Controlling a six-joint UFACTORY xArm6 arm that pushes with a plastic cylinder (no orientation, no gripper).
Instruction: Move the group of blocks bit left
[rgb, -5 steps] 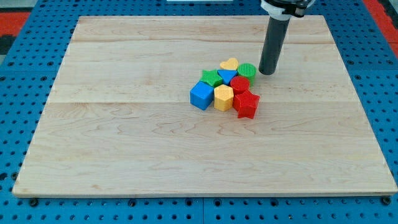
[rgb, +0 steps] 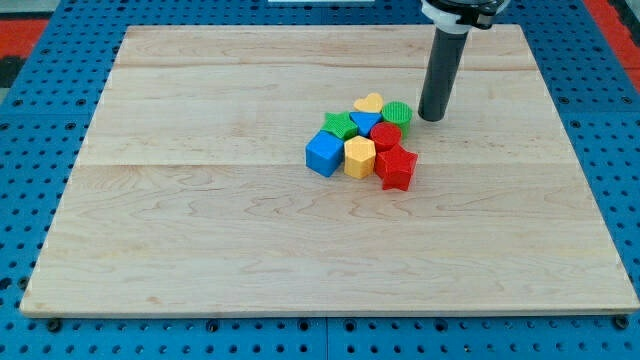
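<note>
Cluster: eight blocks packed touching, right of the counter (rgb: 200, 250) centre.
Blue cube (rgb: 323, 153): leftmost of the group.
Green star (rgb: 341, 124): just above the cube.
Yellow hexagon (rgb: 359, 157): bottom middle.
Blue block (rgb: 365, 123): centre, shape unclear.
Yellow heart (rgb: 369, 103): top of the group.
Red cylinder (rgb: 386, 136): right middle.
Red star (rgb: 396, 168): bottom right.
Green cylinder (rgb: 397, 112): top right.
My tip (rgb: 431, 118): just right of the green cylinder, contact unclear.
Tool: plain rod, no jaws, nothing held.
Progress: judged at the start; tip placed on the right flank, whole leftward push left to do.
</note>
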